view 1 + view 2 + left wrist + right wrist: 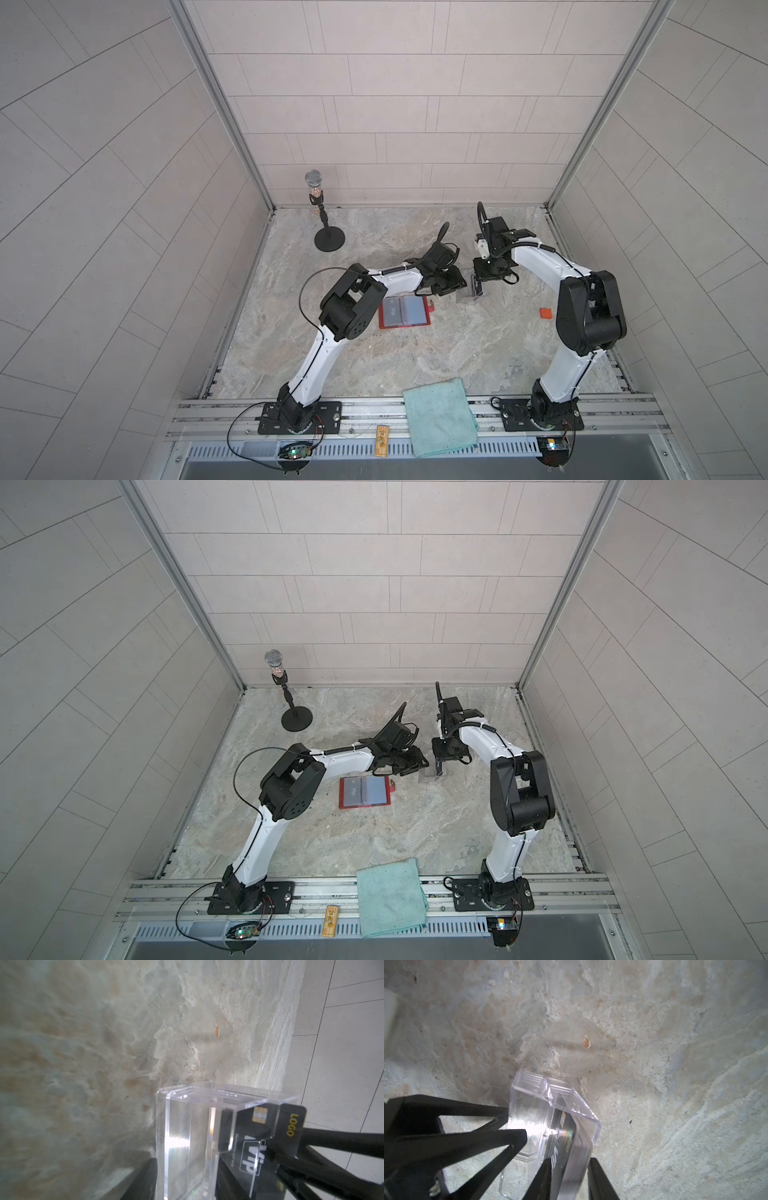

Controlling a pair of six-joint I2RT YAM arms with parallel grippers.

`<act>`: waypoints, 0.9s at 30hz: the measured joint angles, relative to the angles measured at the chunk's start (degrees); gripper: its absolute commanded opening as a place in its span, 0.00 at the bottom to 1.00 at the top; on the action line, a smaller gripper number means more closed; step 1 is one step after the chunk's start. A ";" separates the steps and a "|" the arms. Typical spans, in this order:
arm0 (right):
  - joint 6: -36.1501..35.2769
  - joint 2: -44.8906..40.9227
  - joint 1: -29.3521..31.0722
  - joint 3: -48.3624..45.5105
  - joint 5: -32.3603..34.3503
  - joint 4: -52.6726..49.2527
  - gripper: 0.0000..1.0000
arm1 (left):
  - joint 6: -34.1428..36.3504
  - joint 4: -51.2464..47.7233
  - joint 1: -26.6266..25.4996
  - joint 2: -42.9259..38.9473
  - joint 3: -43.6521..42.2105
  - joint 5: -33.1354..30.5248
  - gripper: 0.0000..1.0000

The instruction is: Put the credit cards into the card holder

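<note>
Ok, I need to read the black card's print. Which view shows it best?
The left wrist view: the black card faces the camera, standing in the clear box, chip, LOGO and VIP readable. The right wrist view shows it nearly edge-on in a stack of cards. In both top views it is too small to make out.
</note>
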 measured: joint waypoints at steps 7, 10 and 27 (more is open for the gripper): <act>-0.59 1.16 0.00 3.08 0.24 -0.92 0.34 | -2.12 2.01 -0.39 0.04 -0.28 2.86 0.51; -0.85 1.18 0.00 3.23 0.48 -1.07 0.37 | -1.92 2.10 -0.61 0.04 -0.28 3.17 0.53; -1.01 0.50 0.02 -0.52 3.50 -0.48 0.35 | 4.74 -4.70 -0.59 0.28 2.71 0.66 0.56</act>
